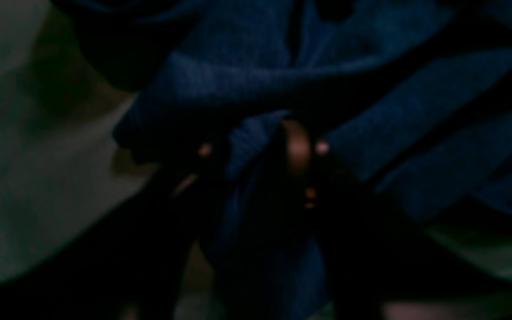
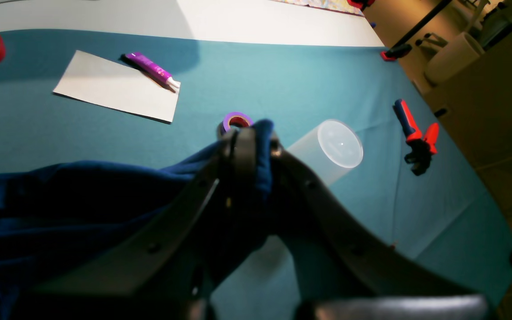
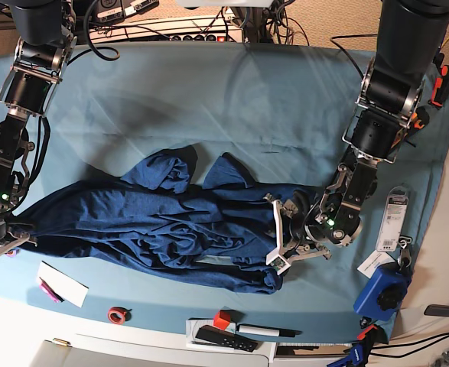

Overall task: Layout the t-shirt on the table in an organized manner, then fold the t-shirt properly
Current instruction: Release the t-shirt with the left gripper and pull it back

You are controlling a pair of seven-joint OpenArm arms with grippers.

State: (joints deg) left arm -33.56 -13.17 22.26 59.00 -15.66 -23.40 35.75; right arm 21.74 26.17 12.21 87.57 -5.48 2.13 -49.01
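1. Here the shirt (image 3: 170, 225) lies stretched across the near half of the table (image 3: 232, 99), bunched and wrinkled through its middle, with one end at each arm. That looks like a spreading pull: each arm takes an opposite end so the cloth can be drawn flat before any folding.
2. The right gripper (image 2: 247, 146) is closed on a fold of shirt; in the right wrist view blue cloth is pinched between its dark fingers (image 2: 242, 155) and wraps over the tip, held above the table.
3. The left gripper (image 3: 289, 229) sits at the shirt's other end. Its wrist view is dark and blurred, yet cloth appears drawn in between the jaws, so I judge it still closing on the shirt.
4. Beyond the right gripper lie a paper sheet (image 2: 116, 86), a purple tube (image 2: 151, 70), a tape roll (image 2: 237, 120), a clear cup (image 2: 327, 151) and red pliers (image 2: 416, 135), all apart from the shirt.
5. The layout is not yet finished: creases and a rolled near edge remain.
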